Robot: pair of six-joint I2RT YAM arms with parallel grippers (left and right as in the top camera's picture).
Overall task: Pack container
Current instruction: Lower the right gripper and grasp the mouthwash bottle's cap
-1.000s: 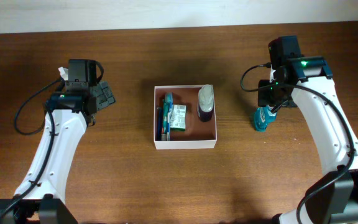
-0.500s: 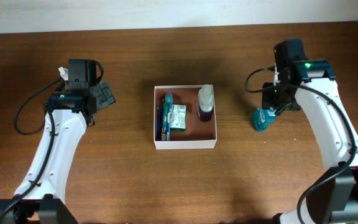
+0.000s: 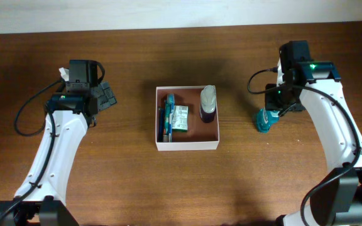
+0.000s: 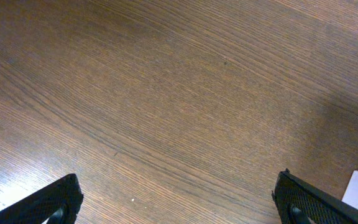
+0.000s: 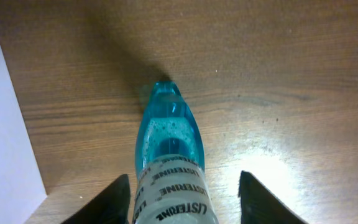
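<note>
The container (image 3: 187,145) sits mid-surface (image 3: 124,182), with open wood beyond every edge. The left fingers (image 4: 55,202) are spread wide over bare wood. The right fingers (image 5: 118,199) straddle a bottle (image 5: 169,149), one side gapped, well off the container's right wall.

Both long white arms (image 3: 58,141) had thin black cables (image 3: 16,124) and small green lights (image 3: 307,64). The left gripper (image 4: 178,180) had black bumpy fingers (image 4: 309,202).

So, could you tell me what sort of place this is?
Probably a robotics lab or test bench: a left arm and right arm at a wooden table, with a container holding small items and a Listerine bottle beside it.
</note>
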